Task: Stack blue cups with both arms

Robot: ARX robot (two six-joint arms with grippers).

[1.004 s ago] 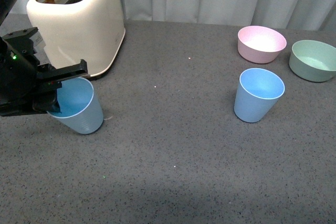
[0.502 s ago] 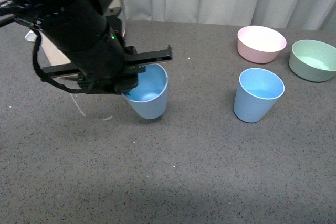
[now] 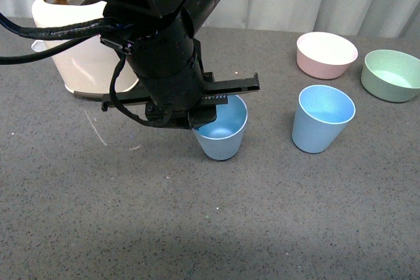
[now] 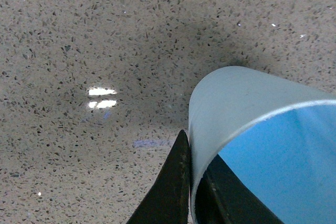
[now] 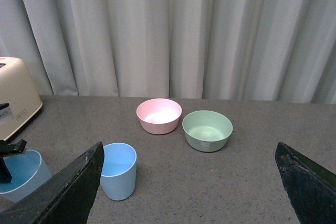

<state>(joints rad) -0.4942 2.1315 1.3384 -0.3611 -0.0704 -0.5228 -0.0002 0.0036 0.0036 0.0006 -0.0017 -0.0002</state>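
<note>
Holds the right gripper (image 5: pixel 189 153) back over the near part of the table (image 3: pixel 295 227), fingers spread wide, empty. Clamps the held blue cup (image 3: pixel 222 132) by its rim wall in the closed left gripper (image 3: pixel 200 121), upright, around the table's middle. Shows the standing blue cup (image 3: pixel 323 118) to that gripper's right, slightly farther, mouth up, well apart, before the pink bowl (image 3: pixel 327 54). Probably calls for letting go of the held cup right there.

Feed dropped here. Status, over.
Left gripper shut on one blue cup, at its rim. Right gripper open, holding nothing. Other blue cup upright, free; nothing between cups.
</note>
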